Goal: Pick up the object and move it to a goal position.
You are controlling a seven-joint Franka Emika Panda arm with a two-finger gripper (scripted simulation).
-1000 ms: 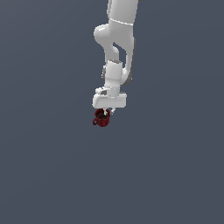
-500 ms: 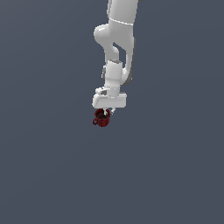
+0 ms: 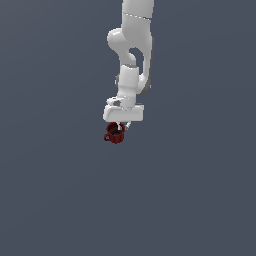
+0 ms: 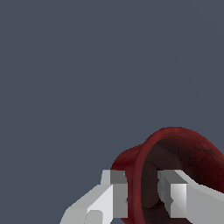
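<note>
Gripping mug rim, tool

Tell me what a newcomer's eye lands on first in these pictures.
The white arm hanging down from the top of the exterior view against plain grey. Next, the dark red mug at its tip: the wrist view shows the gripper pinching the rim, one finger inside, one outside.

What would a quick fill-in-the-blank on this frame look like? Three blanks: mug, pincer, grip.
1. The mug is dark ____ in color.
2. In the wrist view, one finger of the pincer sits outside the mug's wall and the other sits ____ it.
3. In the exterior view, the mug's loop handle points toward that view's ____.

Missing words: red; inside; left
</note>
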